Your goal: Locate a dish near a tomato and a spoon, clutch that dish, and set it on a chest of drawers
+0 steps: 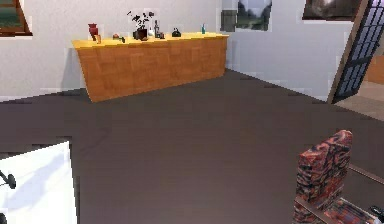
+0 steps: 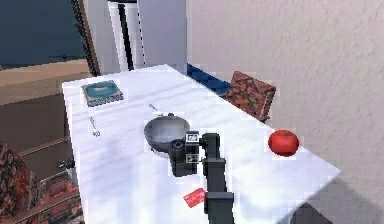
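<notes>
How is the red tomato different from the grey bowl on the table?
The round red tomato is smaller and solid; the round grey bowl is wider and hollow. The tomato sits by the white table's edge, the bowl near its middle. Both rest on it.

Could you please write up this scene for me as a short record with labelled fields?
surface: white table, long, beside a plain wall
dish: grey round dish, mid-table
tomato: red tomato, on the table toward the arm side view's right, apart from the dish
claw: claw by the dish's near rim; cannot tell whether it holds anything
other item: square teal tray, farther up the table
seating: patterned chair at the table's edge
possible drop-off: wooden cabinet across the dark floor, small ornaments on top
</notes>
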Controlling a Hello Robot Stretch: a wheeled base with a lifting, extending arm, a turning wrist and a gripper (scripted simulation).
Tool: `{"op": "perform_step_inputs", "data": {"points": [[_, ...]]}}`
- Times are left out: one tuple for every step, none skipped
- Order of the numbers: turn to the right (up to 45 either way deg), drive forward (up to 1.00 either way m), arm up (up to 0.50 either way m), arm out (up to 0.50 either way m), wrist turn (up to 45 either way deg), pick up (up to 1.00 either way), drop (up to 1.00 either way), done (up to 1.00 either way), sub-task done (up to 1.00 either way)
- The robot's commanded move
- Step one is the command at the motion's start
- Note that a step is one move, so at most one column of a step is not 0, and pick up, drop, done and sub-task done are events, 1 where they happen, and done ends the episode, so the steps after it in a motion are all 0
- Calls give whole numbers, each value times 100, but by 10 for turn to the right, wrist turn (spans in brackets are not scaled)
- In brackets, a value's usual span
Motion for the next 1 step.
{"op": "perform_step_inputs", "data": {"points": [[0, 0, 18, 0, 0, 0, 0, 0, 0]]}}
